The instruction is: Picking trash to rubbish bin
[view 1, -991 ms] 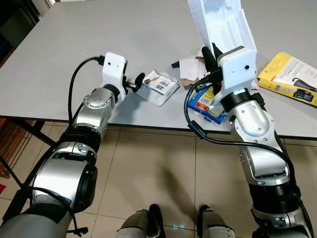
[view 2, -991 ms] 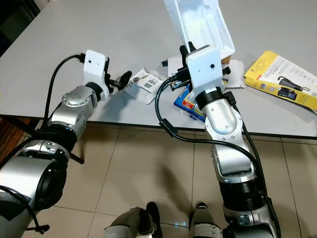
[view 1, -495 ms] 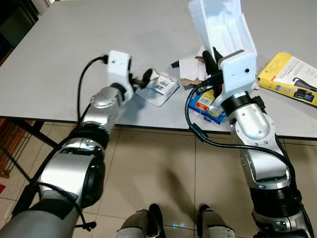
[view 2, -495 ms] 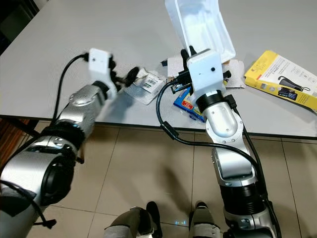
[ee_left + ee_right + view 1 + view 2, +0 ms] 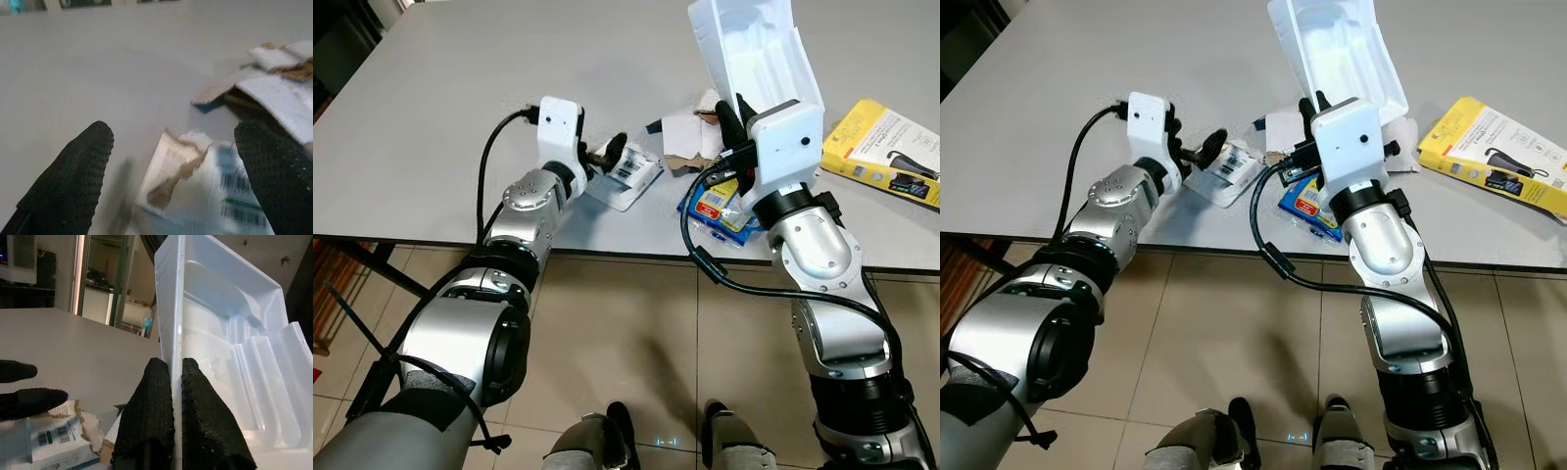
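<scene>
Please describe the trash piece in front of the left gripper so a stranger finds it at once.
On the grey table, near its front edge, the open left gripper reaches a flat torn white packet. Its barcode label distinguishes it from the blue wrapper and white plastic tray.

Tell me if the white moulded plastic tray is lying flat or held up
Held up. The white moulded plastic tray stands on edge above the grey table, its rim pinched by the right gripper.

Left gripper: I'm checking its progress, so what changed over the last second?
The left gripper advanced over the torn white packet, fingers open astride it, not yet gripping. The right gripper stayed shut on the white plastic tray.
</scene>
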Available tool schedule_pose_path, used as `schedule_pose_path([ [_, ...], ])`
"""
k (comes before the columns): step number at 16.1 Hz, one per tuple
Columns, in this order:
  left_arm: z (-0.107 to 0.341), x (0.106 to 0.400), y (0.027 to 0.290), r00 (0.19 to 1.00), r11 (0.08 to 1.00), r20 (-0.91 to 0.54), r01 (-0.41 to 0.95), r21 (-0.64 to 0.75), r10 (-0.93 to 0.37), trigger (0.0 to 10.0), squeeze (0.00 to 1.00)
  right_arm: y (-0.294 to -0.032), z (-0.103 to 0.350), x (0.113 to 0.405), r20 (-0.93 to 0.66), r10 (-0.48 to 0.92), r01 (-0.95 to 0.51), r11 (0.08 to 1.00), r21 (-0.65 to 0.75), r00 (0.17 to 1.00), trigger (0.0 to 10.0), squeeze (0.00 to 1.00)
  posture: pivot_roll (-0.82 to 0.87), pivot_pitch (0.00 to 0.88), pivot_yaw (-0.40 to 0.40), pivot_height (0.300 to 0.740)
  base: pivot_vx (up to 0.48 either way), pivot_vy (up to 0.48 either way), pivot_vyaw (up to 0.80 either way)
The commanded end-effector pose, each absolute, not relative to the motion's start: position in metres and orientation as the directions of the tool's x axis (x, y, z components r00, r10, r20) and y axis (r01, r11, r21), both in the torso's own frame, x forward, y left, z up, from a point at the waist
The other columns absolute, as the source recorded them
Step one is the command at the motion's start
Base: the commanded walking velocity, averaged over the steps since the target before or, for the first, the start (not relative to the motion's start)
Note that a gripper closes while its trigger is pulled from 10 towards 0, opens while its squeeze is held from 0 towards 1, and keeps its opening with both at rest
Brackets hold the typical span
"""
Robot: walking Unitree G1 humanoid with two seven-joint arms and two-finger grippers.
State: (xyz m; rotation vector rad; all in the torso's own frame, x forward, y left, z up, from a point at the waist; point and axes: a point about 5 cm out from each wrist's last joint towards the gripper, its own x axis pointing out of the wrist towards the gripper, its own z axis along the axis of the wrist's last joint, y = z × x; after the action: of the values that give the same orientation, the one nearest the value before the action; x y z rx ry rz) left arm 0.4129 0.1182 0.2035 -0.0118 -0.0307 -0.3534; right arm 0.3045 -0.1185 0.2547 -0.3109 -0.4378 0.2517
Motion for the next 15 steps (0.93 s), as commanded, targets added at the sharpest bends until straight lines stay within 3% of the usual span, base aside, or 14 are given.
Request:
schedule_pose_path([
  [1,0.191,0.412,0.131,0.953,0.953,-0.017,0.302,-0.032,-0.303,10.0,0.00,-0.117,0.257,0.298,0.385,0.309,-0.169,0.919,-0.356,0.870,10.0,0.00,-0.27,0.245,0.154,0.740,0.000,0.000,0.00],
  [6,0.169,0.406,0.144,0.959,0.963,-0.093,0.263,-0.058,-0.267,10.0,0.00,-0.121,0.257,0.294,0.375,0.301,-0.161,0.918,-0.361,0.877,10.0,0.00,-0.30,0.259,0.154,0.740,0.000,0.000,0.00],
  [12,0.175,0.408,0.133,0.950,0.952,-0.080,0.296,-0.081,-0.302,10.0,0.00,-0.127,0.257,0.290,0.363,0.288,-0.147,0.918,-0.370,0.886,10.0,0.00,-0.32,0.274,0.156,0.740,0.000,0.000,0.00],
  [13,0.173,0.407,0.131,0.945,0.948,-0.088,0.310,-0.077,-0.316,3.2,0.00,-0.126,0.257,0.290,0.360,0.288,-0.147,0.917,-0.371,0.887,10.0,0.00,-0.33,0.279,0.155,0.740,0.000,0.000,0.00],
  [14,0.170,0.406,0.129,0.939,0.942,-0.094,0.323,-0.085,-0.331,0.0,0.00,-0.126,0.257,0.290,0.358,0.289,-0.148,0.916,-0.372,0.888,10.0,0.00,-0.33,0.279,0.155,0.740,0.000,0.000,0.00],
  [15,0.169,0.406,0.128,0.935,0.939,-0.100,0.331,-0.093,-0.339,0.0,0.00,-0.127,0.256,0.289,0.357,0.288,-0.148,0.916,-0.372,0.888,10.0,0.00,-0.33,0.279,0.155,0.740,0.000,0.000,0.00],
])
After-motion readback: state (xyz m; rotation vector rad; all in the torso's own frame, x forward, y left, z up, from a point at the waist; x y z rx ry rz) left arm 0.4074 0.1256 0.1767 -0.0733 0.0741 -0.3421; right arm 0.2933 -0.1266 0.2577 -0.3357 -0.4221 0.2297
